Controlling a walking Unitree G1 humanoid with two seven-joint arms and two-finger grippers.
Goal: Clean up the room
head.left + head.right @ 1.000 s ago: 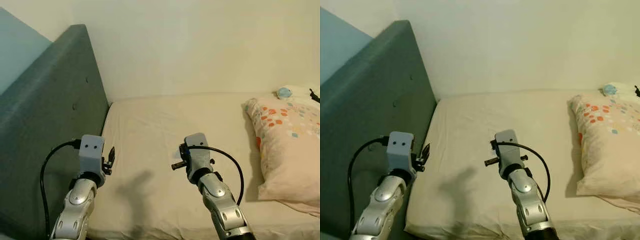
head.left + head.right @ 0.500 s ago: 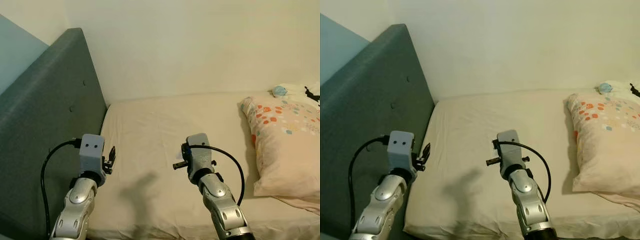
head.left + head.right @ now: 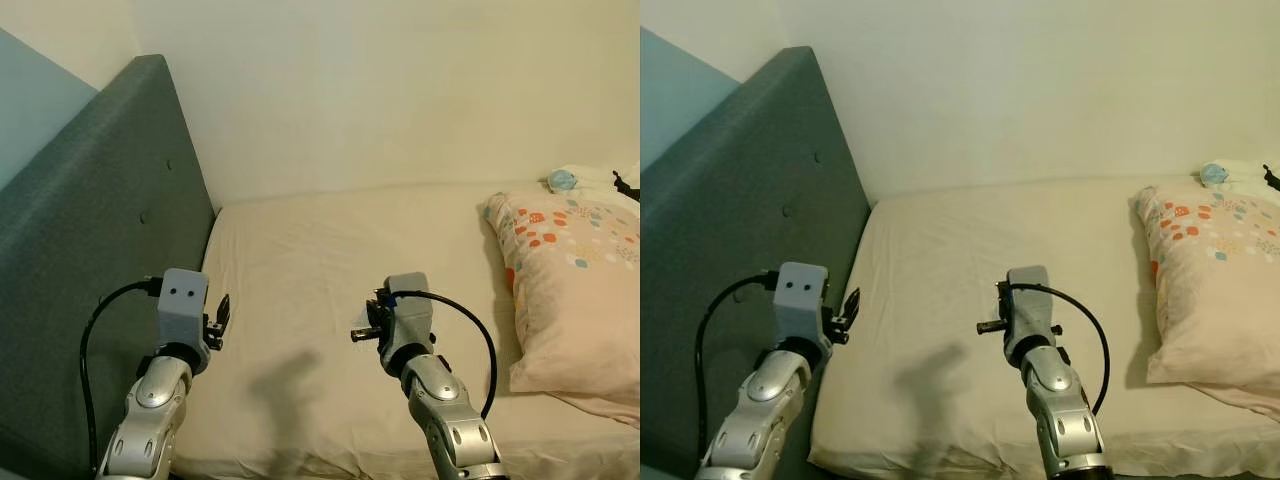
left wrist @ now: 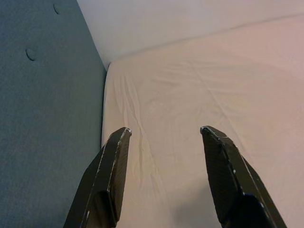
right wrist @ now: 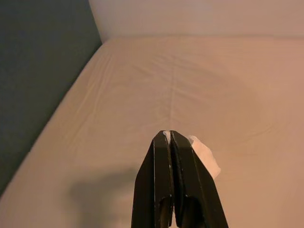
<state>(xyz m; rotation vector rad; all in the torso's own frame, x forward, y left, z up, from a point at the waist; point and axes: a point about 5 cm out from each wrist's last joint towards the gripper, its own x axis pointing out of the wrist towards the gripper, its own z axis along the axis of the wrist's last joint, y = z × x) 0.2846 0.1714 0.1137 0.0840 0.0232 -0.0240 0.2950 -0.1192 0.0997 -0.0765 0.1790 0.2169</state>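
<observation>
Right gripper (image 5: pixel 170 135) pinched shut above the bed (image 3: pixel 300 260), a white scrap (image 5: pixel 205 154) showing just beside its tips; whether it grips the scrap I cannot tell.

Left gripper (image 4: pixel 164 130) hangs open and empty near the headboard (image 3: pixel 90 230). Both seem poised for carrying rather than reaching. The pillow (image 3: pixel 575 280) lies at the right. No container is visible.

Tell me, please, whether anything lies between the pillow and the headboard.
Nothing large: the sheet between the pillow and the headboard looks bare. The left gripper, open, and the right gripper, fingers shut, hang over it. A small white scrap shows beside the right fingers; I cannot tell if it is held.
</observation>
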